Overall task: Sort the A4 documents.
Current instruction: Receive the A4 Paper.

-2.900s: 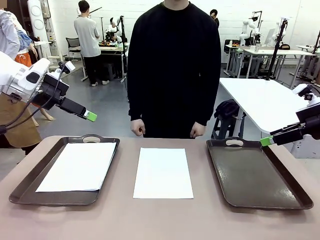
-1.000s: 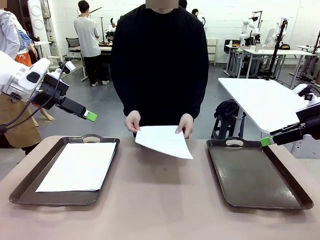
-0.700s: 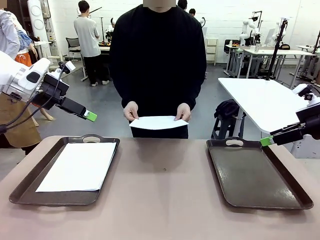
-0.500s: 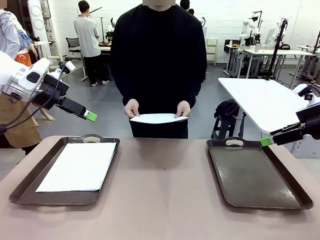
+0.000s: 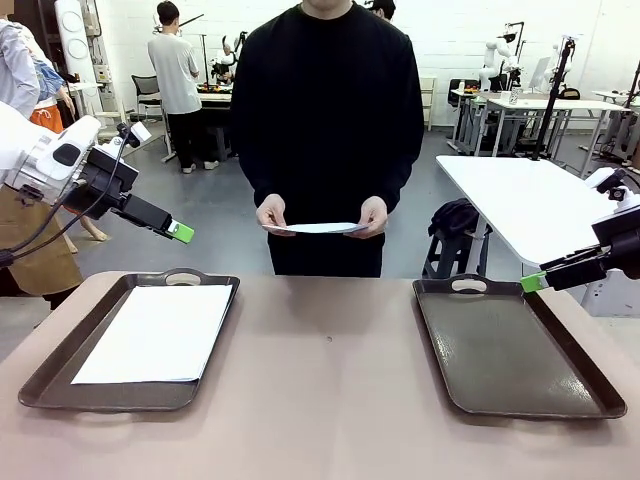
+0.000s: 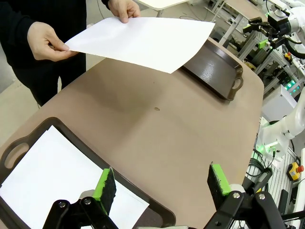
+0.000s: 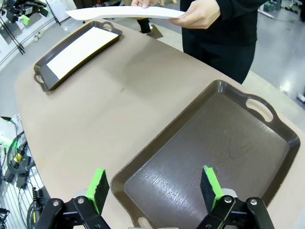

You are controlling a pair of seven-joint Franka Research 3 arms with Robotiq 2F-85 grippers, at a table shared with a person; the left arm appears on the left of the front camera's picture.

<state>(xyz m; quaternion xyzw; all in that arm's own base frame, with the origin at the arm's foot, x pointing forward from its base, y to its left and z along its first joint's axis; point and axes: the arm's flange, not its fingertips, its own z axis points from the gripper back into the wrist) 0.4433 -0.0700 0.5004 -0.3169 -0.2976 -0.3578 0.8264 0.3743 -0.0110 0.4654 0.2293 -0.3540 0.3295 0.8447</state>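
A person at the far side holds one white A4 sheet [image 5: 316, 228] flat in both hands above the table's far edge; it shows too as the held sheet [image 6: 143, 42] and the held sheet [image 7: 124, 13]. Another A4 sheet [image 5: 158, 332] lies in the left dark brown tray [image 5: 40, 375], also seen as the tray sheet [image 6: 52, 179] and the tray sheet [image 7: 78, 46]. My left gripper [image 5: 181, 232] hovers above that tray, open, as its own view shows [image 6: 162, 183]. My right gripper [image 5: 532, 283] hangs open over the right tray [image 5: 505, 350], its jaws wide in its own view [image 7: 155, 187].
The right tray [image 7: 214, 143] holds nothing. Brown tabletop [image 5: 325, 390] stretches bare between the two trays. Behind the person stand other tables, a white table [image 5: 525, 200] at right, and people at the back left.
The person picked the sheet up from the middle of the table and now holds it level at waist height. Neither arm has moved.
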